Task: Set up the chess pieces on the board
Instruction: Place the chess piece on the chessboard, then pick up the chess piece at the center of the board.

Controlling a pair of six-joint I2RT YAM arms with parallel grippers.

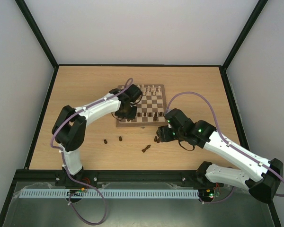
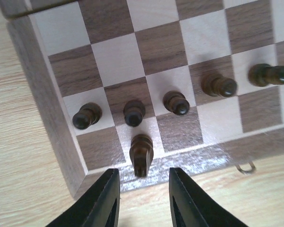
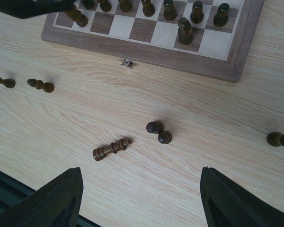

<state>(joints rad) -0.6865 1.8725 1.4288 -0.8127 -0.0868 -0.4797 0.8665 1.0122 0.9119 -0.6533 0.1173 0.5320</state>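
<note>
The board (image 1: 151, 101) lies mid-table with pale chess pieces (image 1: 149, 88) along its far row and dark ones (image 1: 149, 115) near the front. My left gripper (image 2: 143, 189) hovers open over the board's near left corner (image 2: 52, 123). A dark knight-like piece (image 2: 141, 153) stands free on a cream back-row square just beyond its fingertips (image 2: 109, 191), behind a row of dark pawns (image 2: 134, 112). My right gripper (image 3: 141, 182) is open wide above the table, over a fallen dark king (image 3: 111, 149) and two upright dark pawns (image 3: 155, 126).
Loose dark pieces lie on the table in front of the board: two at the left (image 1: 105, 141) (image 1: 120, 139) and one at the right (image 3: 279, 139). A small metal latch (image 3: 127, 63) sticks out of the board's near edge. Dark frame posts border the table.
</note>
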